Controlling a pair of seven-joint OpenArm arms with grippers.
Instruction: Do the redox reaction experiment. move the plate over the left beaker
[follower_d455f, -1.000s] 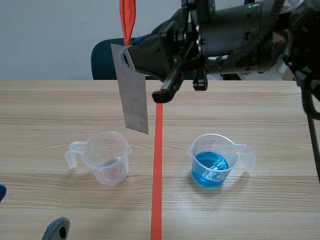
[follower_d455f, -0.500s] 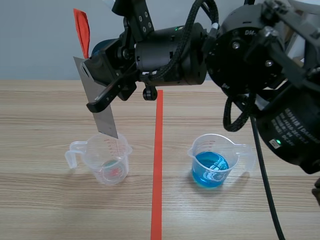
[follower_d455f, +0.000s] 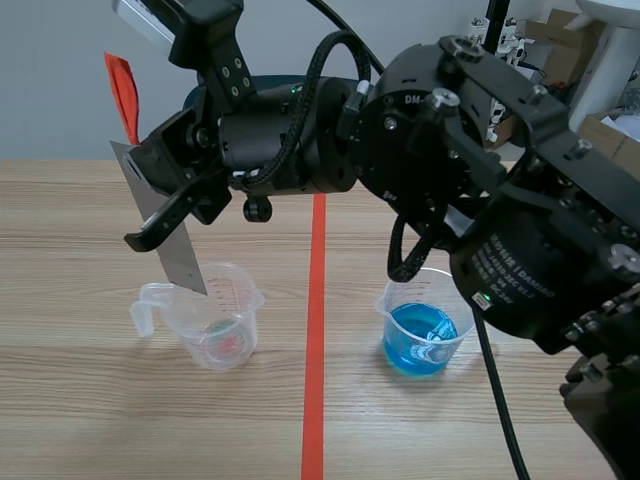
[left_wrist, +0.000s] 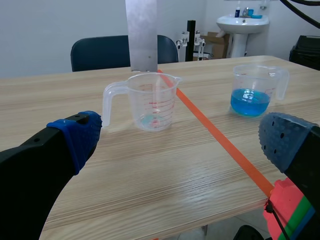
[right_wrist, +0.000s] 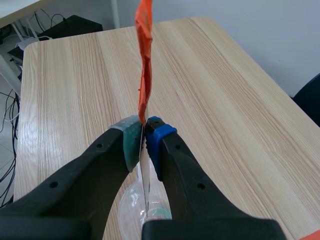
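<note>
- R gripper (follower_d455f: 160, 205) clamped on metal plate (follower_d455f: 178, 258). Pads pinch its upper end by the red tag (follower_d455f: 122, 85); plate hangs tilted.
- Plate's lower edge is just above the rim of the left beaker (follower_d455f: 215, 318); not inside, afaict.
- L gripper (left_wrist: 180, 145) has fingers spread and holds nothing. It's low and well apart from the beaker.
- To do it well: centre plate over beaker mouth, take out the tilt, go slow so the corner doesn't clip the rim and tip the cup.
- Mind the blue beaker (follower_d455f: 425, 335): R arm bulk hangs over it.
</note>
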